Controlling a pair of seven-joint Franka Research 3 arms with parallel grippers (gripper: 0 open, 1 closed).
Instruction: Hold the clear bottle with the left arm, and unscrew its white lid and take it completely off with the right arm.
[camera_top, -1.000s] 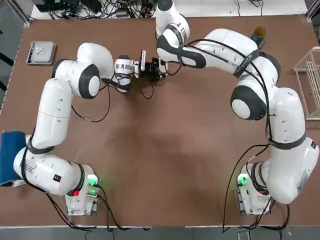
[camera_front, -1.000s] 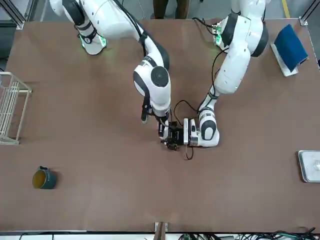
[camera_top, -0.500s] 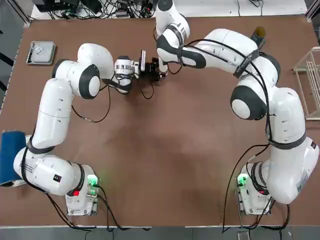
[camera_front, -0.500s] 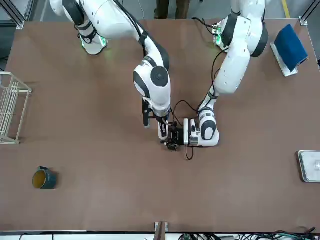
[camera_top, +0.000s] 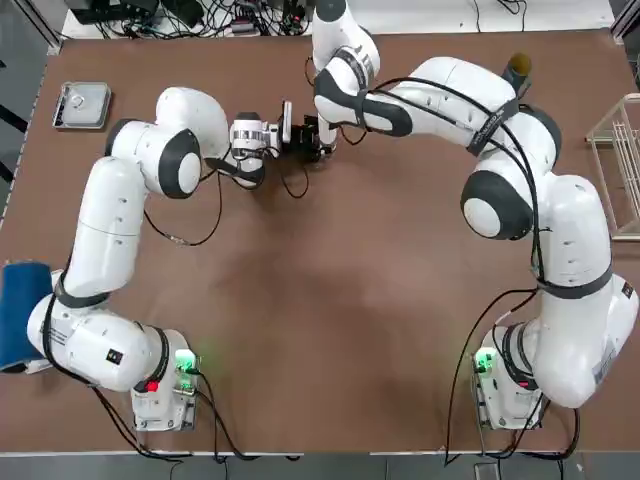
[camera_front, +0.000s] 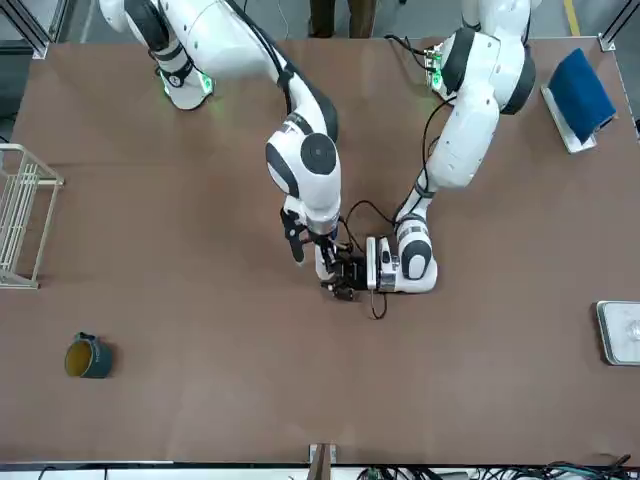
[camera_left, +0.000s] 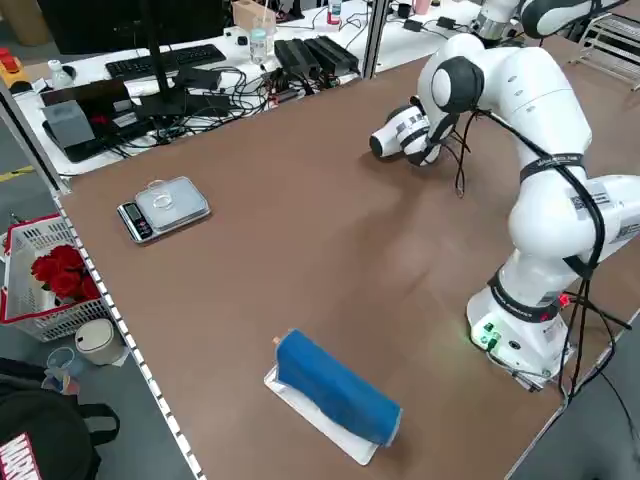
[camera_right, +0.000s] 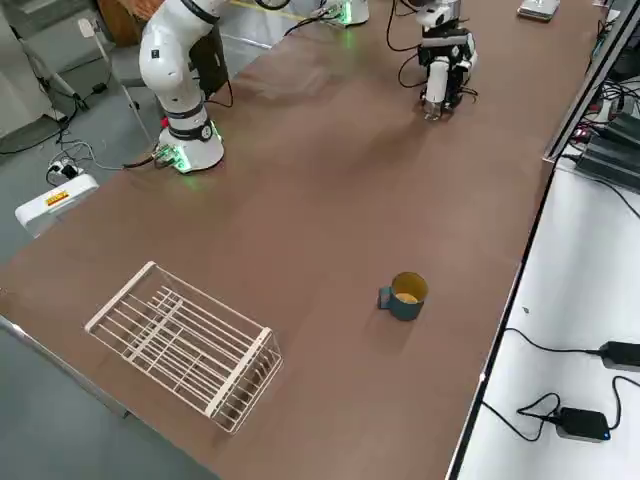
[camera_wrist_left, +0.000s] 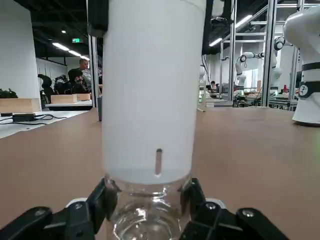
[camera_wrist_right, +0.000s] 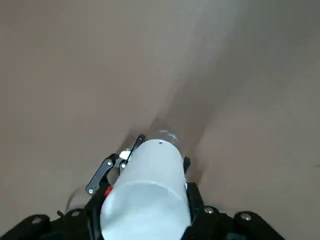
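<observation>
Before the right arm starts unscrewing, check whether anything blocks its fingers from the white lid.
Nothing visible does: the right gripper already has its fingers closed around the white lid. Just beyond, the left gripper grips the clear bottle, which seems likely to limit movement only on that side.

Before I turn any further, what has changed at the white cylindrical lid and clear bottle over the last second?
The right wrist has turned slightly: its black side fitting swung toward the left arm and away from the bases. Nothing new was gripped or released. The right gripper holds the lid, the left gripper the bottle; the left arm stayed put.
</observation>
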